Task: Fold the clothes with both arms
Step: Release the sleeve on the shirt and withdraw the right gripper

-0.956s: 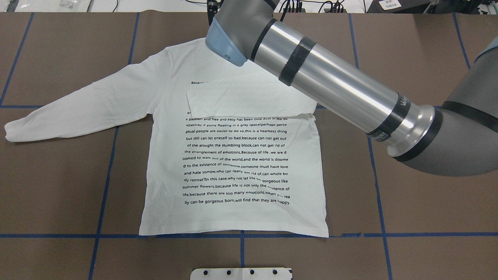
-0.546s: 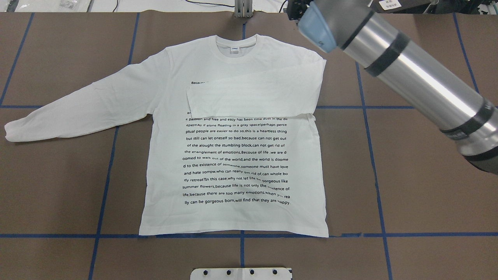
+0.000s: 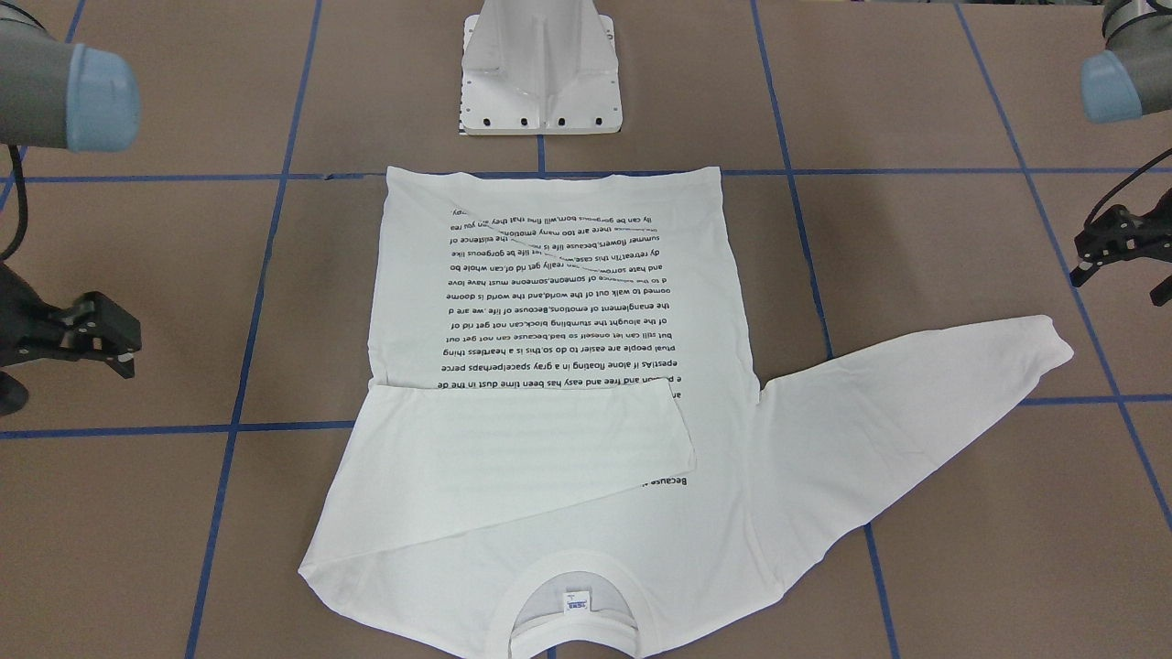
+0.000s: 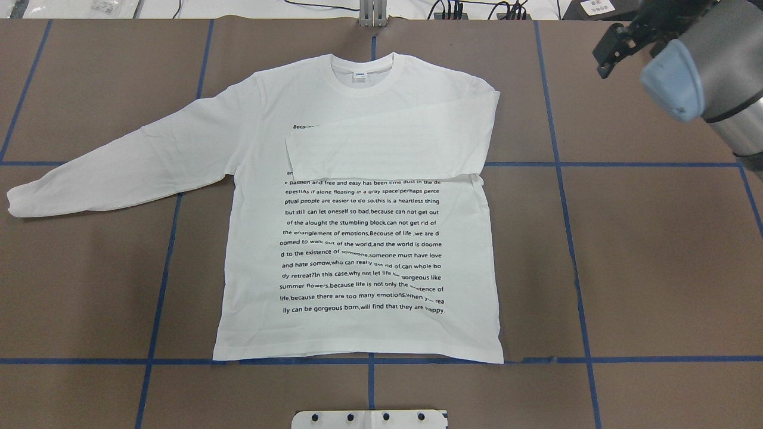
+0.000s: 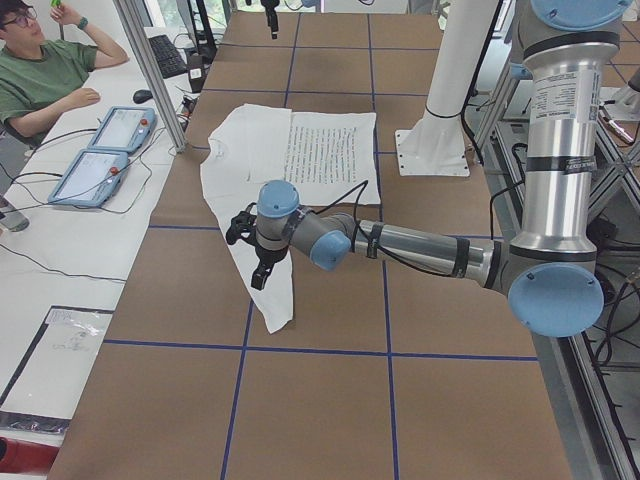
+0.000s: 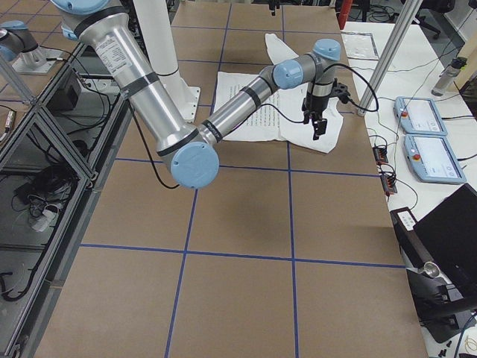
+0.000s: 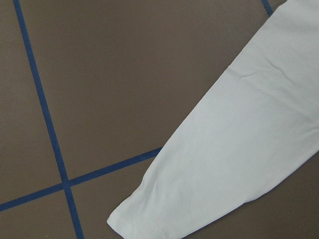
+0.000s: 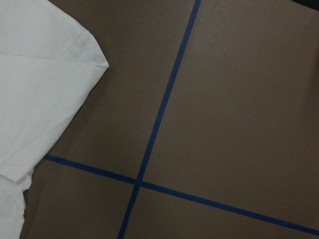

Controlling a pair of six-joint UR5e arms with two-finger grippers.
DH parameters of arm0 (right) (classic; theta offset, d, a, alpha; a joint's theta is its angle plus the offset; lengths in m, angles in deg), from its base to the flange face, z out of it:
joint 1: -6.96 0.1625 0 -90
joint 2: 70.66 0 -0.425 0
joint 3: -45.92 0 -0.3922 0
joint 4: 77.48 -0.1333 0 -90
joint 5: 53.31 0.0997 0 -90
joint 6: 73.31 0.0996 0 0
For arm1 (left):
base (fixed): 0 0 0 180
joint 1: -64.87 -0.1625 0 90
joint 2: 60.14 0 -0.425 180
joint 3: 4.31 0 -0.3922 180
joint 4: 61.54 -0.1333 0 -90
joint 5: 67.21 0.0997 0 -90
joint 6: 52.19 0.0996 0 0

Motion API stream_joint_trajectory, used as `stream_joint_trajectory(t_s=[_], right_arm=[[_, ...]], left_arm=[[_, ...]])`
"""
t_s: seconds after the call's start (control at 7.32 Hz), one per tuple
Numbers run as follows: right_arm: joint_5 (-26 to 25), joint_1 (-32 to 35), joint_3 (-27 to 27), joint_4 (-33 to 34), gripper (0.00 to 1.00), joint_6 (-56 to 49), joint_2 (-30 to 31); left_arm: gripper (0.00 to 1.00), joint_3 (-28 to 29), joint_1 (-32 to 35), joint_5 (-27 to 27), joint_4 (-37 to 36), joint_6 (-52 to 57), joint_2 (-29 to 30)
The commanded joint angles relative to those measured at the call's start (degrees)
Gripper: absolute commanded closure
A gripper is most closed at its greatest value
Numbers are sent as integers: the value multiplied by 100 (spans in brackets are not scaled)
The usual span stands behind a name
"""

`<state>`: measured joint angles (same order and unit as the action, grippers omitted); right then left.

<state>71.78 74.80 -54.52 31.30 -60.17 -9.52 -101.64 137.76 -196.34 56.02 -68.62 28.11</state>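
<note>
The white long-sleeved T-shirt (image 4: 357, 238) (image 3: 549, 302) lies flat, printed text up. One sleeve (image 4: 387, 149) (image 3: 522, 439) is folded across the chest. The other sleeve (image 4: 119, 167) (image 3: 916, 394) stretches out sideways, and its cuff (image 7: 129, 219) shows in the left wrist view. My left gripper (image 3: 1119, 279) (image 5: 250, 255) hovers open above that cuff and holds nothing. My right gripper (image 4: 605, 56) (image 3: 128, 348) is open and empty, off the shirt beyond the folded shoulder (image 8: 45, 74).
Blue tape lines (image 4: 560, 164) grid the brown table. The white pedestal base (image 3: 540, 73) stands just past the hem. In the exterior left view a person (image 5: 50, 70) sits at a side table with two tablets (image 5: 100, 150).
My right arm has swung from above the collar out to the right, off the shirt. The shirt and its folded sleeve have not moved.
</note>
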Motion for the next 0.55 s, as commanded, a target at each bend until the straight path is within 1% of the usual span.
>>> stream_joint_trajectory(t_s=[0.0, 0.14, 0.27, 0.41], right_arm=[[304, 492, -903, -258, 0, -442, 1438], [331, 555, -1159, -391, 0, -444, 1801], [331, 556, -1214, -392, 0, -435, 1840], [331, 556, -1206, -392, 0, -418, 1840]], left_arm=[[0, 660, -423, 81, 1552, -910, -255], [0, 976, -626, 394, 2255, -1184, -378], [0, 1301, -871, 580, 2697, -1570, -379], [0, 1574, -1074, 887, 2989, -1748, -371]])
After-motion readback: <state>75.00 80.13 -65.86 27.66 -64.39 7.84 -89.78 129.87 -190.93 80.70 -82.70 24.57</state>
